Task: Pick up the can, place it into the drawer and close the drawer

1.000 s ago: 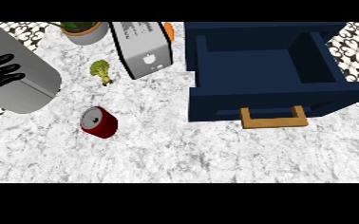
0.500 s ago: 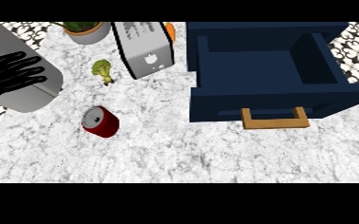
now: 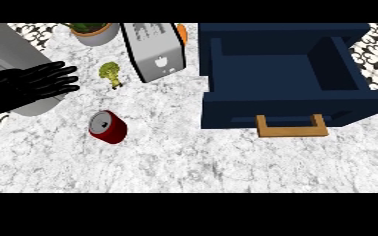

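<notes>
Red can [image 3: 108,127], seemingly on its side, well left of the open navy drawer [image 3: 236,113]

Bright, even light w/ only faint shadows

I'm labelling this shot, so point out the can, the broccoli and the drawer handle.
can [image 3: 111,131], head view, red side.
broccoli [image 3: 110,71], head view, green top.
drawer handle [image 3: 291,132], head view, front bar.

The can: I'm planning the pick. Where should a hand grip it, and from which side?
Grip the can round its red side wall, coming from the left with the open left hand. It seems upright, silver top up, leaving that wall exposed.
</notes>
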Motion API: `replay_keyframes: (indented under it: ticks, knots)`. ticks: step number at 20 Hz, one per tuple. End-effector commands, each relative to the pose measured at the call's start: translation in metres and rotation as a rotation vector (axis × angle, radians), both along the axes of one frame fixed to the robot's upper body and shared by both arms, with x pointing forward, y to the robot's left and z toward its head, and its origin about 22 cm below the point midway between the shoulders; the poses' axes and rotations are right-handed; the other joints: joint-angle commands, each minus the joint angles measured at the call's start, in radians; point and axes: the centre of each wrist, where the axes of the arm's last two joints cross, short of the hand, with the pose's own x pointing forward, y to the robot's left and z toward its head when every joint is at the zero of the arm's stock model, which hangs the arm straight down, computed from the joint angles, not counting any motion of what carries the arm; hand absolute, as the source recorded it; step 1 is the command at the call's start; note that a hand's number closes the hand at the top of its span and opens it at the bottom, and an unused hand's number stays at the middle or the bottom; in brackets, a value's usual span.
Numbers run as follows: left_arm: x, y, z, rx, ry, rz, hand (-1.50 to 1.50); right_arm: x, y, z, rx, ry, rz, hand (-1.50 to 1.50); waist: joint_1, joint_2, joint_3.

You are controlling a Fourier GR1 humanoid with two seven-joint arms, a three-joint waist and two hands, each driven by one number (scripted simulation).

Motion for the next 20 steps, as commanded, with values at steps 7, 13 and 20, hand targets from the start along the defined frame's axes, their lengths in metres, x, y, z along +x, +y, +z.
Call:
replay_keyframes:
  ticks: [7, 13, 20]
  knots:
    - [0.012, -0.024, -0.04, 0.041, 0.003, -0.029, -1.5, -0.004, -0.009, 0.003, -0.004, -0.006, 0.009, -1.5, -0.001, 0.002, -0.001]
    - [-0.005, -0.041, -0.079, 0.074, 0.0, 0.03, -1.5, -0.017, -0.013, 0.01, 0.01, 0.005, 0.014, -1.5, -0.002, 0.003, -0.002]
    - [-0.008, -0.036, -0.096, 0.09, -0.019, 0.112, -1.5, -0.008, -0.018, 0.016, 0.008, -0.016, 0.007, -1.5, -0.006, 0.007, -0.003]
